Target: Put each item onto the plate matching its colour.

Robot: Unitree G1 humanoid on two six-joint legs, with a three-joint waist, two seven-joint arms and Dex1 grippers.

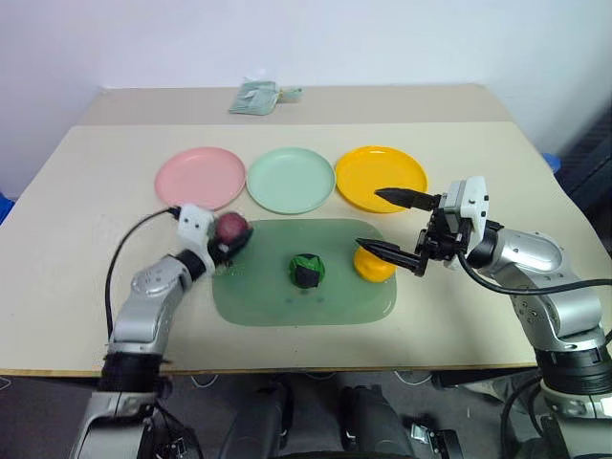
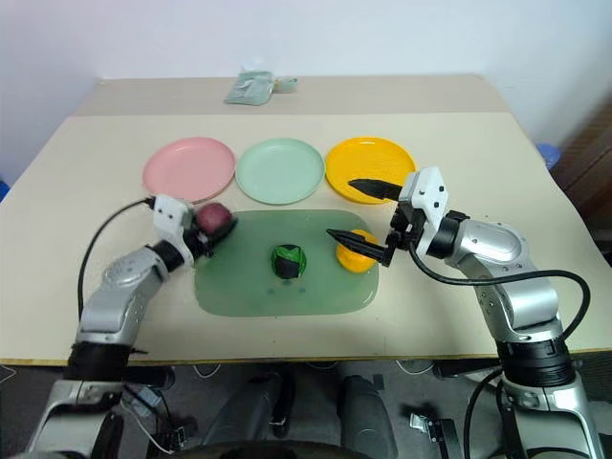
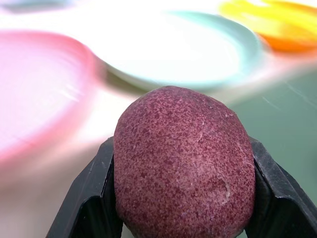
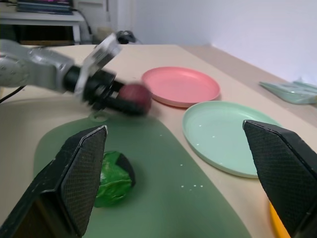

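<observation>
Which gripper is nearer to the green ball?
Right, though not by much. The left gripper, shut on the red fruit, is at the board's corner beside the pink plate. The open right gripper is above the tangerine.

wall [image 1: 335, 38]: plain white | table [image 1: 86, 277]: beige | floor: dark beneath the table's near edge
</observation>
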